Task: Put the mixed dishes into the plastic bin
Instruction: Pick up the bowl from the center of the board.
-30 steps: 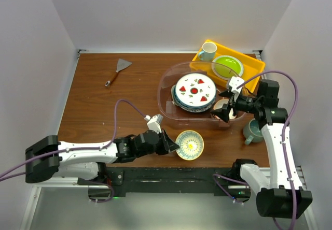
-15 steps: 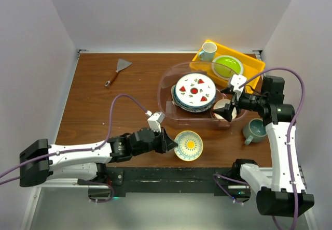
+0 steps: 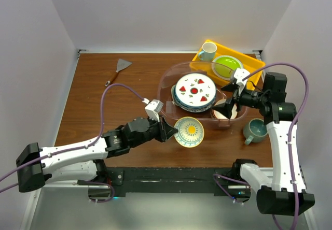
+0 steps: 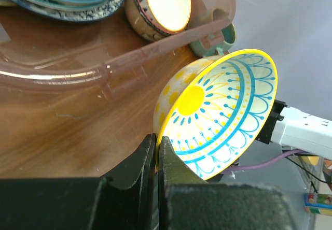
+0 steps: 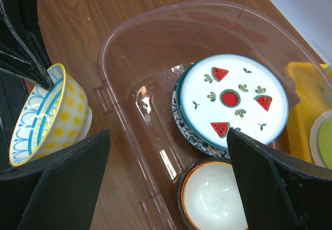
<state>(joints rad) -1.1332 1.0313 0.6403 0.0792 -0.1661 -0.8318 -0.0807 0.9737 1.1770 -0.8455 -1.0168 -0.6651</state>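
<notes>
My left gripper [image 3: 174,132] [image 4: 156,139] is shut on the rim of a bowl [image 3: 189,131] [image 4: 218,116] [image 5: 44,116] with yellow dots outside and a blue-and-yellow pattern inside. It holds the bowl tilted just in front of the near wall of the clear plastic bin [image 3: 162,98] [image 5: 155,17]. In the bin lie stacked plates [image 3: 194,91] [image 5: 233,98], the white watermelon one on top, and a tan bowl [image 5: 215,201] [image 4: 161,4]. My right gripper [image 3: 230,103] [image 5: 167,137] hangs open and empty above the tan bowl. A grey-teal mug [image 3: 254,130] stands on the table to the right of the bin.
A yellow tray [image 3: 249,64] behind the bin holds a lime-green plate [image 3: 226,67] and a white mug [image 3: 208,50]. A spatula [image 3: 118,70] lies at the far left of the wooden table. Walls close in on three sides.
My left arm has carried the patterned bowl up and toward the bin's near wall. My right gripper has drawn back a little from the tan bowl and opened slightly wider.
</notes>
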